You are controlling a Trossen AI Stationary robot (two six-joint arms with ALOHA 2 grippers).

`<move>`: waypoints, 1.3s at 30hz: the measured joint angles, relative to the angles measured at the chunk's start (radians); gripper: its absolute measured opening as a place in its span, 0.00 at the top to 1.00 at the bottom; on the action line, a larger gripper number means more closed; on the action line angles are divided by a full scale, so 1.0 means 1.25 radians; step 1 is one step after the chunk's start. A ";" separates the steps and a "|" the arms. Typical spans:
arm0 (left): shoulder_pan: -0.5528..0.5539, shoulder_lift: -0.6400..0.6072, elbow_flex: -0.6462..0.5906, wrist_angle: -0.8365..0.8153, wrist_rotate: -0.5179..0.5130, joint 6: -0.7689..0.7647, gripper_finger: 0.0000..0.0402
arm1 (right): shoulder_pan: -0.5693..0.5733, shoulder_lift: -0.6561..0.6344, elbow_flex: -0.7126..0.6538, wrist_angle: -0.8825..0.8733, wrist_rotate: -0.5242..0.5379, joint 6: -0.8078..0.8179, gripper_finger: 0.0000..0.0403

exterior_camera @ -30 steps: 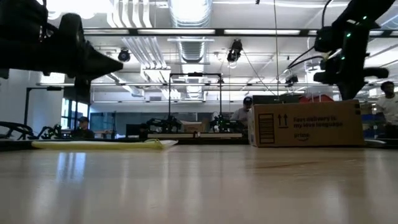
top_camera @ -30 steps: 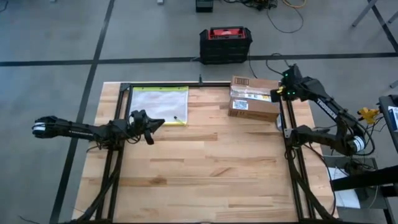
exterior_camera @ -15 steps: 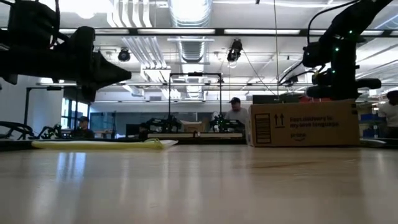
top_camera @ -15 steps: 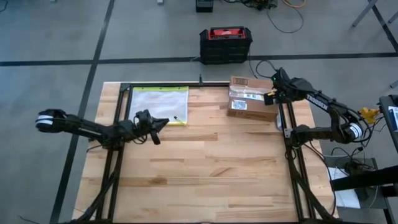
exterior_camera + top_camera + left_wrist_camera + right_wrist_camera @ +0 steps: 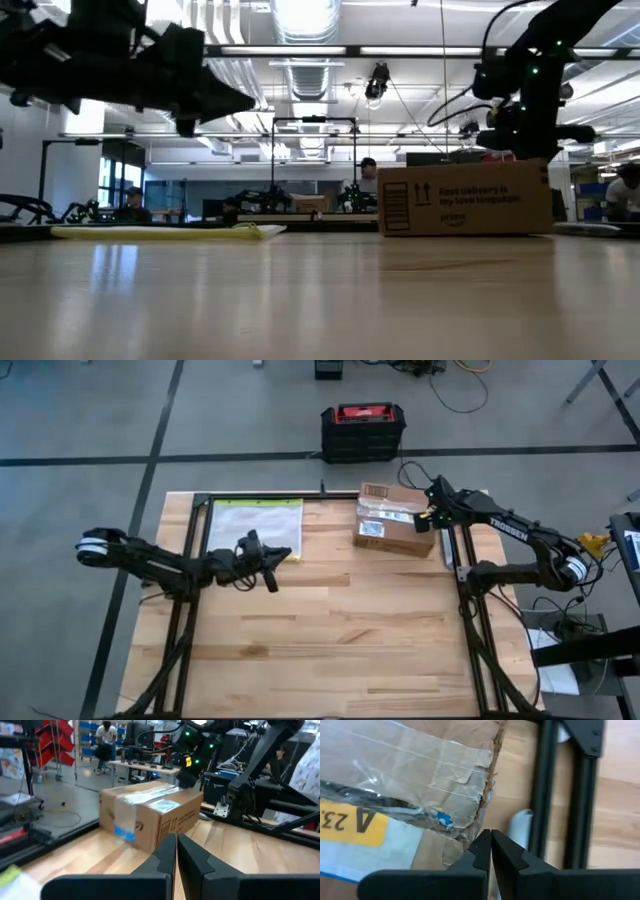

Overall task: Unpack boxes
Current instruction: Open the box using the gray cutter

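Our right end effector point(image 5: 432, 517), fingers closed, presses on the top right edge of the box point(image 5: 393, 520) at the bench's point(image 5: 330, 630) far right, likely to shift it inward, while our left end effector point(image 5: 283, 554), closed too, hovers mid-bench facing it.

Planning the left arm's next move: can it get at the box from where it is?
Probably yes. The left gripper, fingers shut, points at the box across bare table. The right gripper is at the box's far edge, not between them.
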 joint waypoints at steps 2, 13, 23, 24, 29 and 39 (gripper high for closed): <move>0.000 0.028 0.029 0.000 0.035 0.018 1.00 | 0.045 0.000 0.000 0.017 -0.001 0.021 1.00; -0.003 0.150 0.143 -0.004 0.144 0.046 1.00 | 0.171 0.003 0.002 0.091 0.012 -0.043 1.00; -0.009 0.172 0.142 -0.004 0.147 0.067 0.99 | 0.133 -0.024 -0.074 -0.102 0.067 0.115 0.99; -0.009 0.174 0.142 -0.003 0.148 0.068 0.98 | 0.129 -0.027 -0.090 -0.103 0.070 0.127 0.98; -0.009 0.178 0.142 -0.037 0.146 0.068 0.97 | 0.128 -0.029 -0.159 -0.088 0.081 0.188 0.92; -0.009 0.176 0.140 -0.070 0.145 0.067 0.96 | 0.130 -0.026 -0.224 -0.049 0.096 0.316 0.99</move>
